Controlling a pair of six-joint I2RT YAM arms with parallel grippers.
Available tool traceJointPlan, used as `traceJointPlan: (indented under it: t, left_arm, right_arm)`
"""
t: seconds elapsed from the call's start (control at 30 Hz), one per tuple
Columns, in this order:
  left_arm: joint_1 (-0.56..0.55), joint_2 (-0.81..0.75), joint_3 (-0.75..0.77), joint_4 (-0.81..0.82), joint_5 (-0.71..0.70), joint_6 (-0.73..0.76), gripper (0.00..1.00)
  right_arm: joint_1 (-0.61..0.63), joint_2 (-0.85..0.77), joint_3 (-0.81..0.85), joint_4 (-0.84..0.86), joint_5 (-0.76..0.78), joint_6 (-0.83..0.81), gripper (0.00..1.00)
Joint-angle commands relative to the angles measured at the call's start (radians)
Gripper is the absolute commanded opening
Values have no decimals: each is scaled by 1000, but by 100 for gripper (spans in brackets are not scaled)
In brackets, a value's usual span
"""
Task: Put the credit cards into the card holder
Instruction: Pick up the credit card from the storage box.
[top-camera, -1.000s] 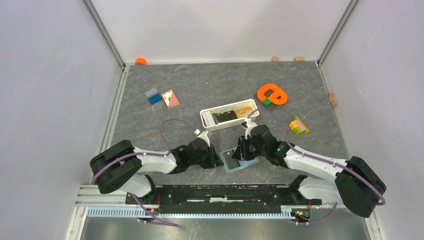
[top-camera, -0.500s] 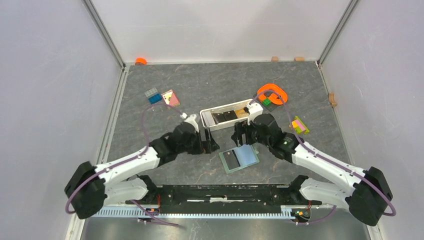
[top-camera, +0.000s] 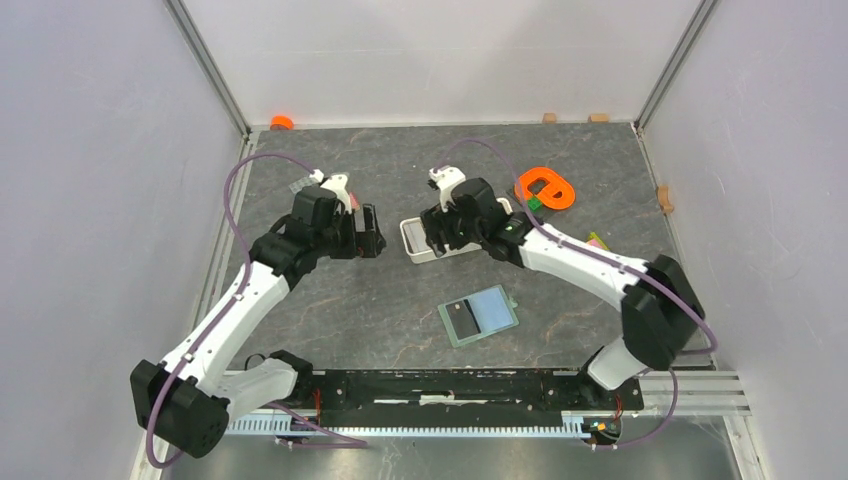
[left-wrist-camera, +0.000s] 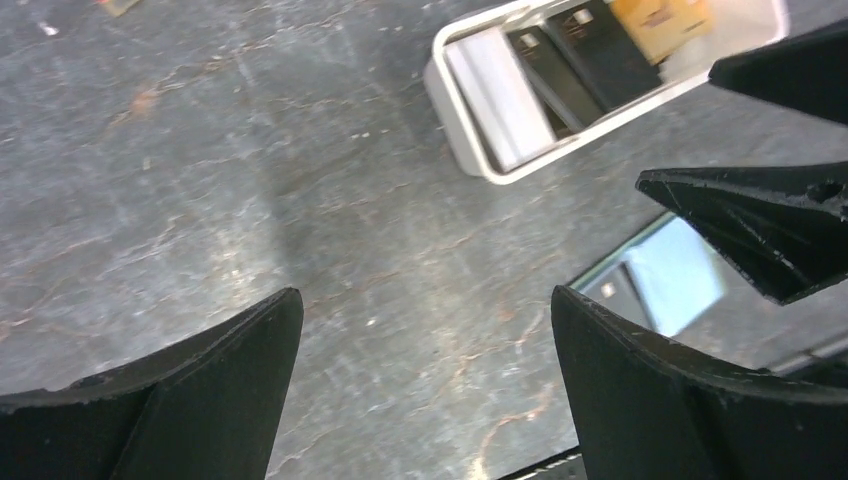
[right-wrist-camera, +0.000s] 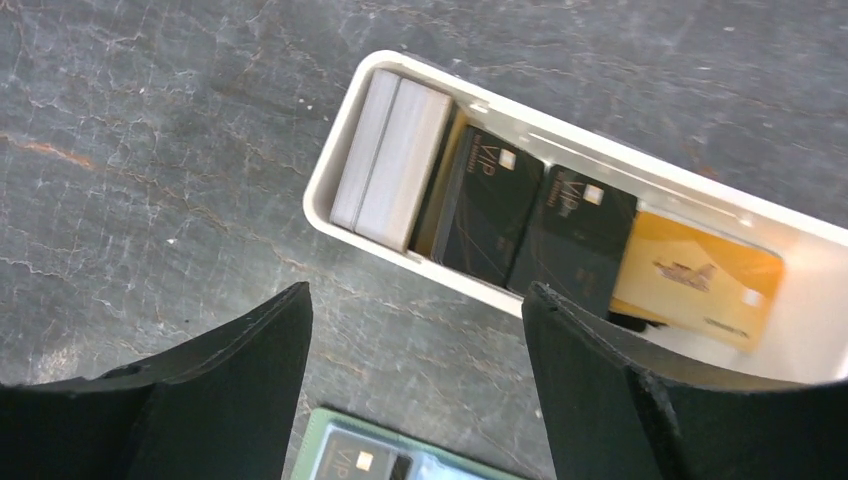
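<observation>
Grey stone-patterned tabletop (top-camera: 400, 170) under white walls: our holder (top-camera: 478, 315) lies open near the front edge, one black card (top-camera: 460, 318) already in it. The other cards (right-wrist-camera: 530, 225), two black and one tan, overlap flat in the tray (right-wrist-camera: 335, 175). Our right hand (right-wrist-camera: 415, 295) hovers released over the tray's end. Our left hand (left-wrist-camera: 425, 300) is released too, empty, beside the tray and well apart from the holder. We judge the pick risky: thin overlapping cards could come up doubled or slip, and the hand could catch the rim and tip the tray. Unheld, the holder may slide during insertion.
</observation>
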Motion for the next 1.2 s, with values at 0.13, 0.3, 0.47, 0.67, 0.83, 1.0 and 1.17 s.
traceJointPlan:
  t: [0.13, 0.3, 0.47, 0.67, 0.83, 1.0, 1.17]
  left_arm:
    - [8, -6, -51, -28, -144, 143, 100]
    - [8, -8, -49, -27, -130, 144, 100]
    - [10, -24, -54, -27, -149, 140, 100]
    - [11, -42, -57, -27, -160, 139, 100]
    - [12, -41, -57, -27, -154, 140, 100]
    - [13, -43, -59, -26, -151, 138, 100]
    - [13, -46, -60, -24, -149, 139, 100]
  right_arm:
    - [1, 199, 169, 53, -171, 18, 87]
    - [2, 298, 218, 69, -189, 58, 90]
    - [4, 365, 247, 83, -183, 85, 91]
    - [15, 412, 271, 65, -124, 82, 91]
    - [24, 448, 298, 58, -150, 87, 90]
    - [44, 464, 336, 44, -167, 89, 88]
    - [53, 446, 353, 30, -158, 90, 87]
